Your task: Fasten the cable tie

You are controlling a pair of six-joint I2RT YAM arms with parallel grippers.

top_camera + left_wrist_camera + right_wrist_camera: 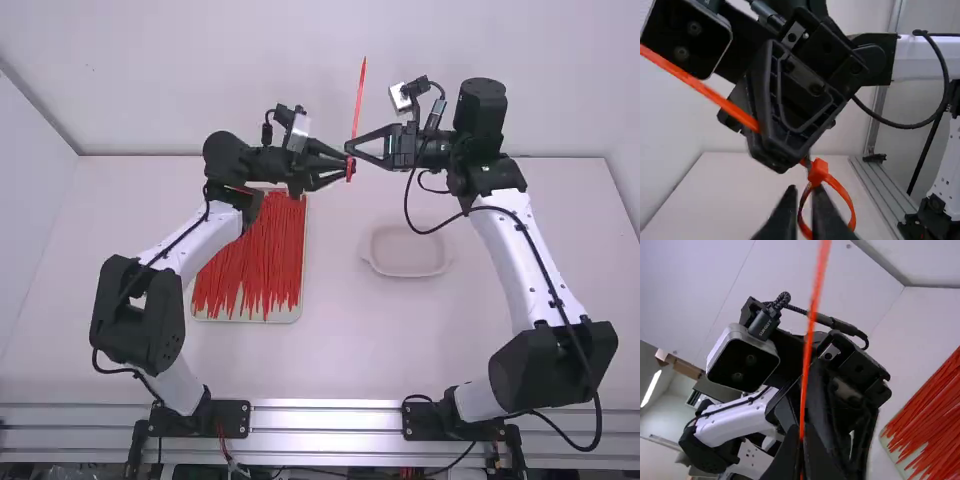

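Cable tie of red-orange plastic (358,110), already looped, held in the air above the far middle of the white table (350,350), pinched from the right. Square head (817,170) at the meeting point of the two grippers, small closed loop hanging beneath it, long free tail rising steeply above both arms. Tail in the right wrist view as a thin red strap (812,340) running straight up from between that arm's fingers.

Left gripper (340,170) reaching in from the left, black fingers (822,215) just opening around the strap of the loop just under the head, only a narrow slit between them. Right gripper (355,152) reaching in from the right, tip to tip with the left one, clamped, on the tail just past the head. Same right gripper (785,125) large and close in the left wrist view, tail passing through it and out slantwise on the far side.

Below the left arm, on the table, pale rectangular tray (302,300) heaped with loose red spare ties (255,260), laid mostly lengthwise, fanned out toward the near end. Right of the tray and apart from it, shallow white dish (405,272) under the right arm's cable. Both well below the held tie, untouched by either gripper.
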